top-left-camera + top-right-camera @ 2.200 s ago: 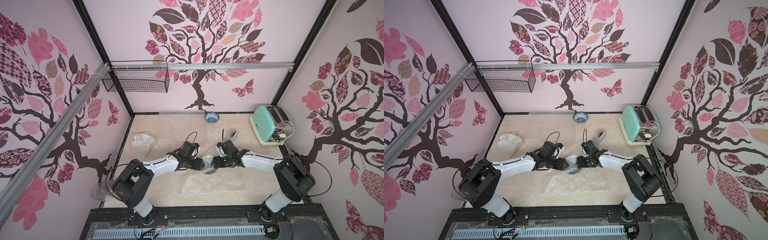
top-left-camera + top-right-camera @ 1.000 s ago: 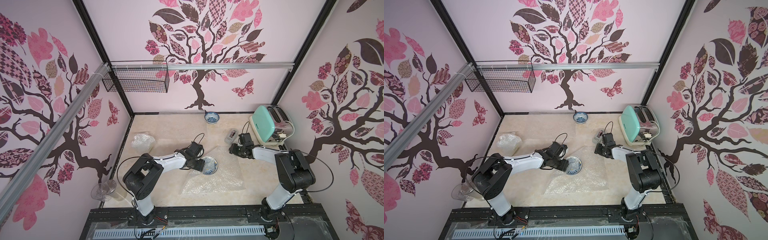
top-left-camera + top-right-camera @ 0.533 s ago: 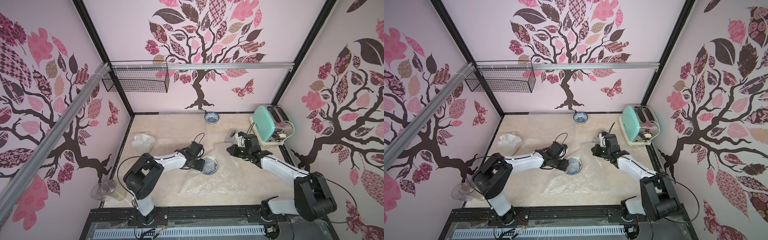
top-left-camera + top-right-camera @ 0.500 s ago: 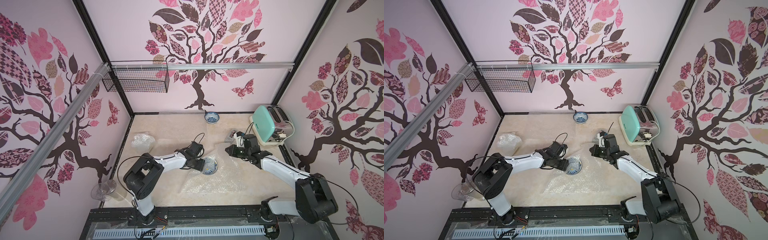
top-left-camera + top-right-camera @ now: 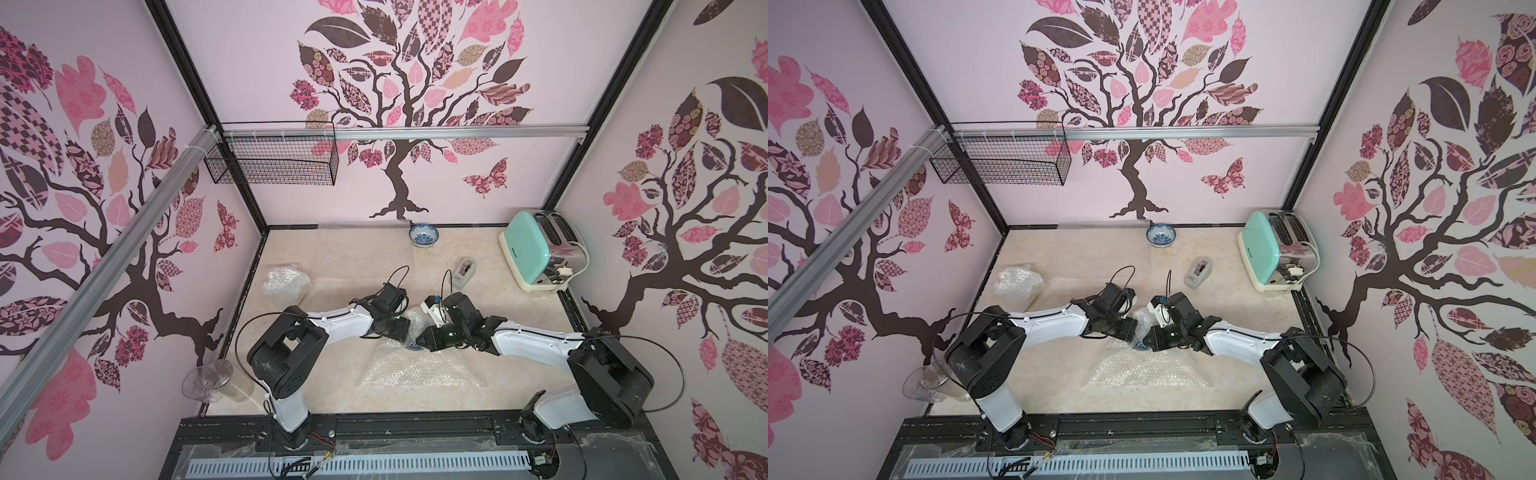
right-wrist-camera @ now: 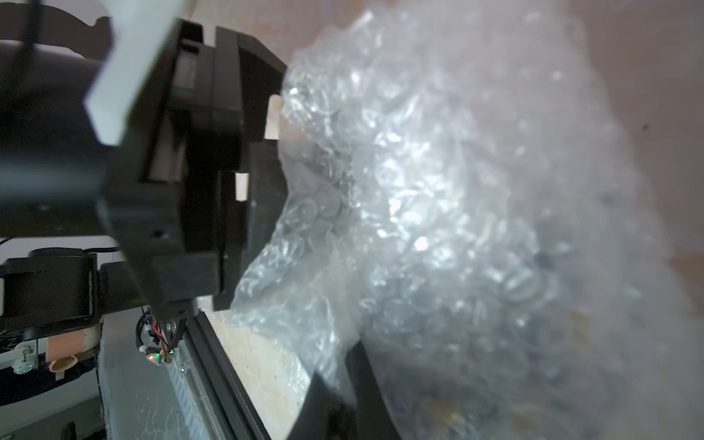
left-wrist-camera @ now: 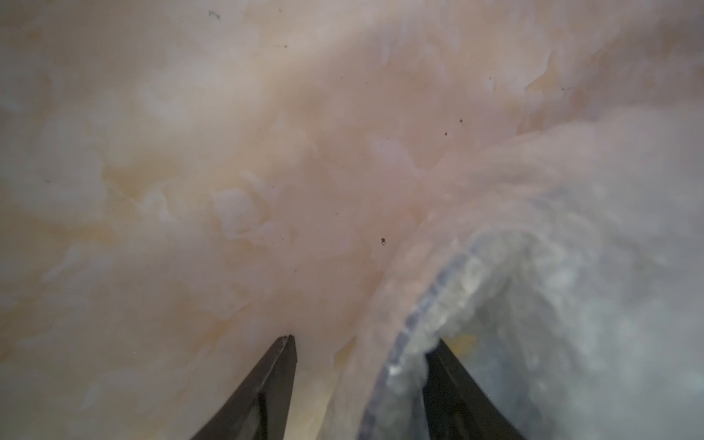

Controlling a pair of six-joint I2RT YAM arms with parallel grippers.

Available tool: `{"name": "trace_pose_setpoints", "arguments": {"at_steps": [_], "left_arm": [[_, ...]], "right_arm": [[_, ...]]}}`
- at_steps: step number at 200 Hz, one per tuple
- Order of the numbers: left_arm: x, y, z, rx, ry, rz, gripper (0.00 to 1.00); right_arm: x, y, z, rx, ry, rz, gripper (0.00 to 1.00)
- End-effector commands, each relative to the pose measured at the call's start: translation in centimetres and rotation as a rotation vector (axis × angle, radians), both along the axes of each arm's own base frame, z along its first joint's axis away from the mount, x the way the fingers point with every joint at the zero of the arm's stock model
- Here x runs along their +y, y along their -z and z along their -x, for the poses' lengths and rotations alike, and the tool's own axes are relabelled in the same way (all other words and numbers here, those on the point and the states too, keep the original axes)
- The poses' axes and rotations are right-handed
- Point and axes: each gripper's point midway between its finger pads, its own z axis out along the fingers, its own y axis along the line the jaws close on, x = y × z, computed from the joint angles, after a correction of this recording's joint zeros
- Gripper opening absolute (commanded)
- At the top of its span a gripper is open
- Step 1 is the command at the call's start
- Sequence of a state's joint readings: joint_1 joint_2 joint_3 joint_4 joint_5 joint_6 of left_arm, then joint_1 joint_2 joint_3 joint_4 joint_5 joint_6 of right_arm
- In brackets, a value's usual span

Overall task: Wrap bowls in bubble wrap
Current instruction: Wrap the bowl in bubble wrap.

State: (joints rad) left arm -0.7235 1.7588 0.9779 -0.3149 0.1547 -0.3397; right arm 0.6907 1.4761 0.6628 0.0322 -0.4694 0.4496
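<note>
A blue-and-white bowl (image 5: 412, 345) sits on a bubble wrap (image 5: 415, 372) sheet mid-table, only its rim edge showing in both top views. A corner of the sheet is folded over it. My right gripper (image 5: 420, 340) is shut on that corner, pinched thin in the right wrist view (image 6: 343, 356). My left gripper (image 5: 401, 332) is open astride the bowl's rim (image 7: 423, 304): one finger outside over the table, the other inside under the wrap (image 7: 571, 304). The two grippers nearly meet over the bowl. Another blue-and-white bowl (image 5: 424, 237) stands bare by the back wall.
A crumpled bubble-wrap bundle (image 5: 286, 282) lies at the left. More wrap (image 5: 361, 226) lies along the back wall. A grey tape dispenser (image 5: 465, 270) and a mint toaster (image 5: 534, 253) stand at the right, a clear glass (image 5: 212, 380) at the front left. A wire basket (image 5: 274, 160) hangs on the wall.
My right gripper brought the sheet's far right corner left over the bowl, up to the left gripper, and then shut on it. The left arm stayed at the bowl.
</note>
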Motion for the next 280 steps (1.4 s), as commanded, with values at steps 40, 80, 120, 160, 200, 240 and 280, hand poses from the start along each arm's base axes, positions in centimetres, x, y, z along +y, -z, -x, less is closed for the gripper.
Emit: {"name": "trace_pose_setpoints", "arguments": {"at_steps": [40, 80, 120, 160, 200, 240, 280], "left_arm": [[2.4, -0.2, 1.2, 0.027, -0.087, -0.075, 0.6], [4.4, -2.8, 0.5, 0.012, -0.21, -0.047, 0.62], [3.8, -7.5, -0.4, -0.024, -0.244, 0.212, 0.63], [1.9, -6.4, 0.2, 0.047, -0.162, 0.253, 0.65], [0.6, -7.4, 0.8, 0.048, -0.126, 0.357, 0.66], [0.8, -8.3, 1.2, 0.036, -0.129, 0.381, 0.66], [-0.2, -7.9, 1.6, 0.052, -0.106, 0.397, 0.66]], "right_arm": [[-0.1, 2.3, 0.0, 0.017, -0.023, 0.067, 0.08], [-0.1, 2.5, -0.2, 0.009, -0.027, 0.08, 0.1], [0.1, 2.6, -0.3, 0.011, -0.038, 0.082, 0.11], [0.4, 2.3, -0.6, 0.003, -0.042, 0.078, 0.12], [0.3, 2.4, -0.6, 0.004, -0.045, 0.085, 0.13], [0.4, 2.1, -0.8, -0.003, -0.049, 0.088, 0.13], [0.6, 1.8, -1.0, -0.007, -0.051, 0.083, 0.13]]}}
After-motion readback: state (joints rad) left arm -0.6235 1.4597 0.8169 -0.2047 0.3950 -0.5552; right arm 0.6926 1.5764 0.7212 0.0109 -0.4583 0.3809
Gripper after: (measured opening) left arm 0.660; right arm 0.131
